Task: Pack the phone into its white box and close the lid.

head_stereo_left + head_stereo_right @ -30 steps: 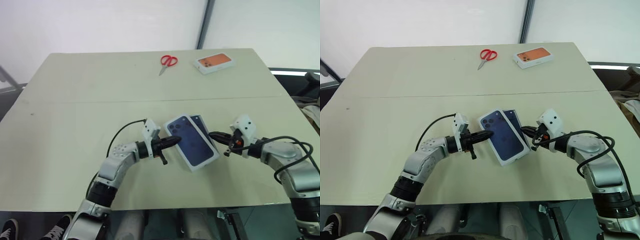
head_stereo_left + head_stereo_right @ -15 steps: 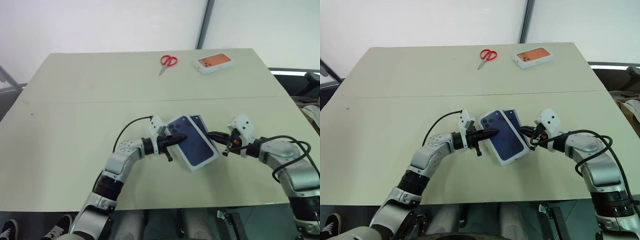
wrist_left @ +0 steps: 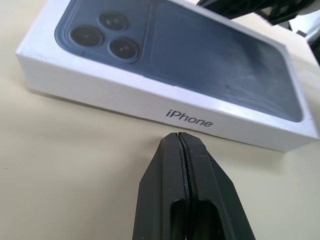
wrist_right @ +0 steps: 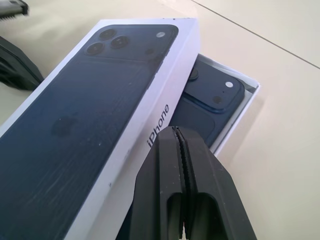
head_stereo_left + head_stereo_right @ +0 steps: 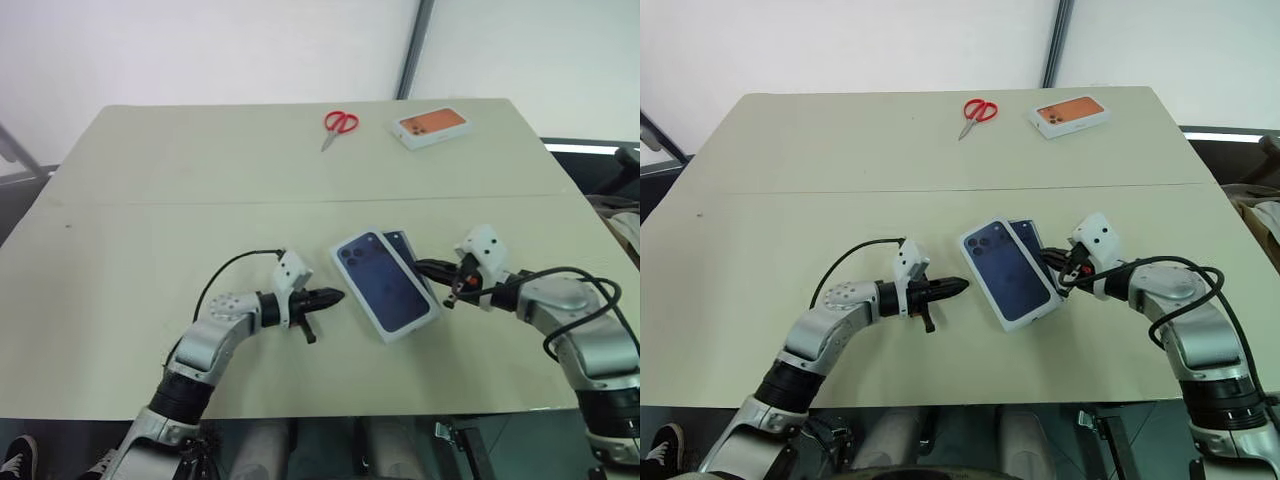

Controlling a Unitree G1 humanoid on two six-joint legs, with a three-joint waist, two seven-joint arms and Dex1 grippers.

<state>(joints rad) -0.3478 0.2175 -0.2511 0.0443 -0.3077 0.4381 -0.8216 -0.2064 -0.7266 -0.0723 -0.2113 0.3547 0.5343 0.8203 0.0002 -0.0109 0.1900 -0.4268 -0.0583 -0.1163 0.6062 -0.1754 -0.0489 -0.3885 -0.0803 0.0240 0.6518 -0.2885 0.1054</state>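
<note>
At lower centre, my left gripper (image 5: 335, 296) and right gripper (image 5: 424, 267), both pinched shut and empty, flank the lid (image 5: 385, 283) lying askew over the white box (image 4: 245, 107) holding the phone (image 4: 210, 102); next, squaring and pressing it down.

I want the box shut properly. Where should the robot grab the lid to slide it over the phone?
Best guess: pinch the lid across its two long white side walls, coming from above. It lies askew, covering only part of the white box, with the phone showing inside. The long walls are narrow enough to span and stand free, while the flat printed top gives nothing to pinch.
</note>
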